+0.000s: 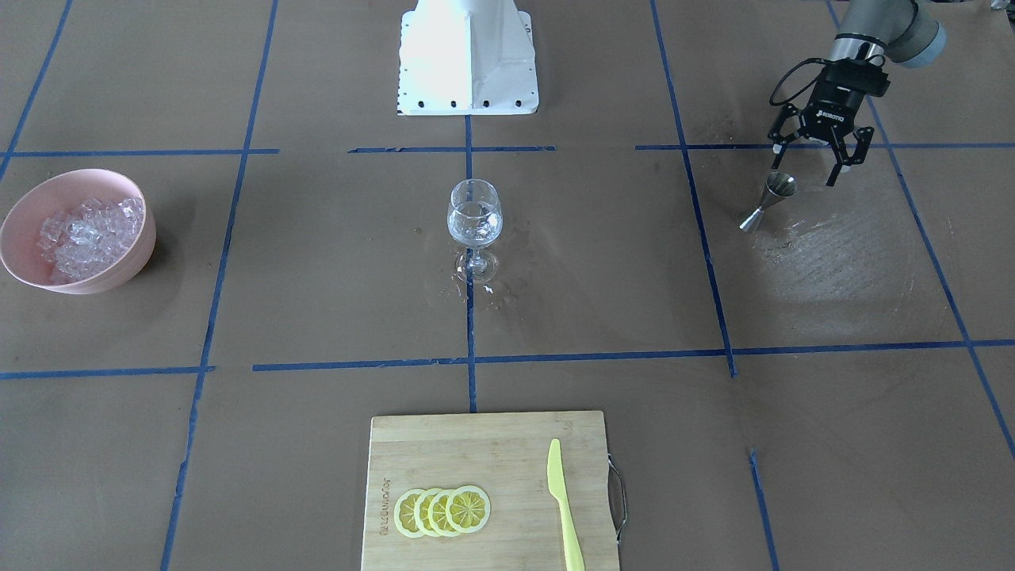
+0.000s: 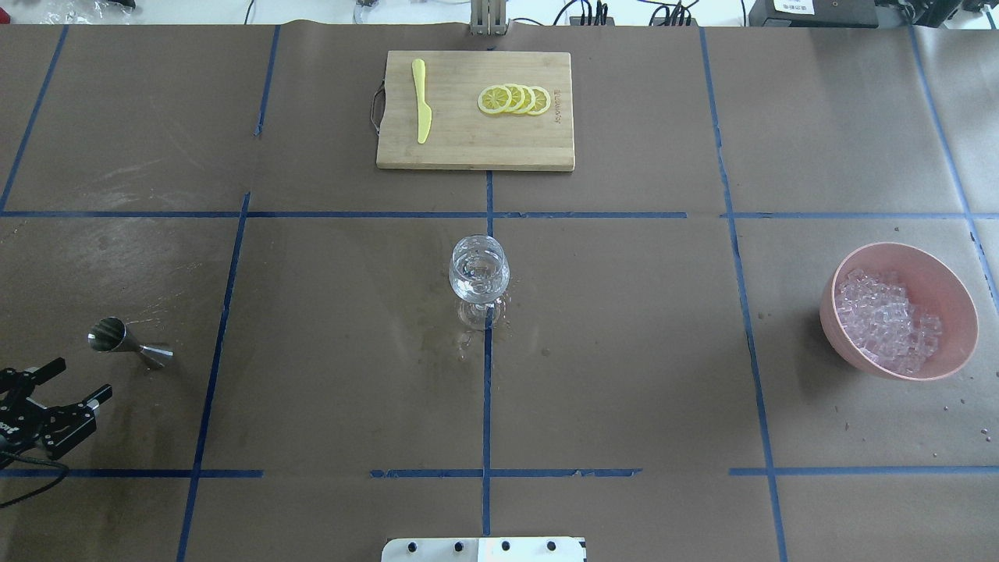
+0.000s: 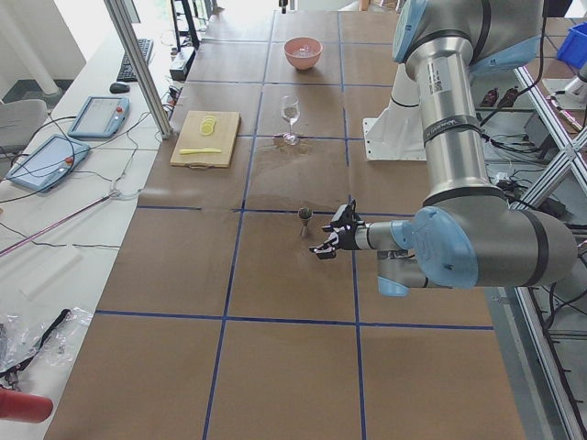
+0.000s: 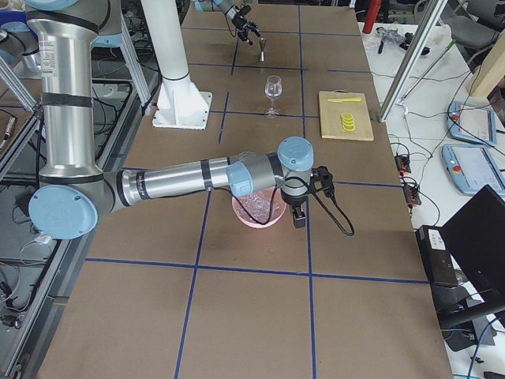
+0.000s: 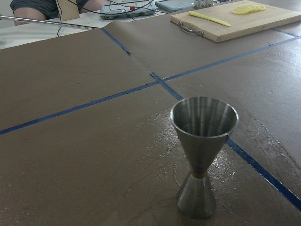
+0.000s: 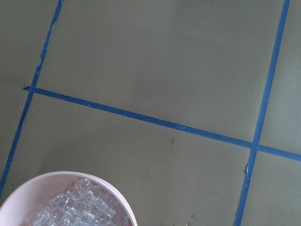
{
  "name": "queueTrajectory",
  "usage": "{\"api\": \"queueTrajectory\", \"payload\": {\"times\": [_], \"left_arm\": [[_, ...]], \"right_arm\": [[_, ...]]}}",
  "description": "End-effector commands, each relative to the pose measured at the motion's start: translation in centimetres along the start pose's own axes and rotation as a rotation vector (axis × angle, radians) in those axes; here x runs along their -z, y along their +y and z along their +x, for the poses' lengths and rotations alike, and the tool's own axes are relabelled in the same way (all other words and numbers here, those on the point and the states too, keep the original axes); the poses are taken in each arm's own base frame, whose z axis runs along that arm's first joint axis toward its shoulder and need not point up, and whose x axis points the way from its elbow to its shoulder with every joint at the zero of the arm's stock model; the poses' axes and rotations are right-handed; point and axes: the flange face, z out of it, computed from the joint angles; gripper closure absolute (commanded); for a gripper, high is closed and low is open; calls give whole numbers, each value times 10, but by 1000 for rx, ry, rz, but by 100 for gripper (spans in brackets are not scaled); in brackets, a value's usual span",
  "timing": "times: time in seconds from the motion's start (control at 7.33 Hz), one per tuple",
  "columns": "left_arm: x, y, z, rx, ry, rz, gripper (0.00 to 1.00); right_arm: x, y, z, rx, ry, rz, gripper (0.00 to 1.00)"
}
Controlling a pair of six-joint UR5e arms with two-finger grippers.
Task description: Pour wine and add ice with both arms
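Observation:
A stemmed wine glass (image 1: 474, 226) stands at the table's centre with a little clear wine (image 2: 478, 269) in it. A steel jigger (image 1: 769, 202) stands upright, also in the left wrist view (image 5: 204, 155). My left gripper (image 1: 803, 170) is open and empty, just behind the jigger and apart from it; it also shows in the overhead view (image 2: 82, 378). A pink bowl (image 2: 956, 312) holds many clear ice cubes (image 2: 886, 320). My right gripper (image 4: 298, 215) hangs beside the bowl's rim and shows only in the exterior right view, and it is open. The right wrist view shows the bowl's edge (image 6: 117, 197) with ice (image 6: 80, 209).
A wooden cutting board (image 1: 476, 452) with lemon slices (image 1: 442, 511) and a yellow knife (image 1: 564, 507) lies on the operators' side. The white robot base (image 1: 468, 59) stands at the back. Wet patches lie around the glass foot (image 2: 468, 336) and near the jigger (image 1: 833, 254).

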Motion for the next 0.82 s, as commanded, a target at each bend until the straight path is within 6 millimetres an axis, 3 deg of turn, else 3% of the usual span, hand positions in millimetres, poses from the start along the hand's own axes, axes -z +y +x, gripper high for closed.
{"api": "queueTrajectory", "payload": {"times": [0.0, 0.14, 0.27, 0.41, 0.68], "left_arm": [[4, -18, -54, -83, -54, -35, 0], [5, -17, -74, -86, -54, -77, 0], [2, -31, -107, -113, -107, -107, 0], [-29, -68, -130, -151, -151, -153, 0], [-61, -110, -159, -169, -208, -241, 0]], "right_arm": [[-1, 0, 1, -1, 1, -2, 0], [-1, 0, 1, 0, 2, -1, 0], [1, -4, -1, 9, 6, 5, 0], [10, -7, -1, 11, 9, 25, 0], [36, -9, -27, -79, 6, 76, 0]]}}
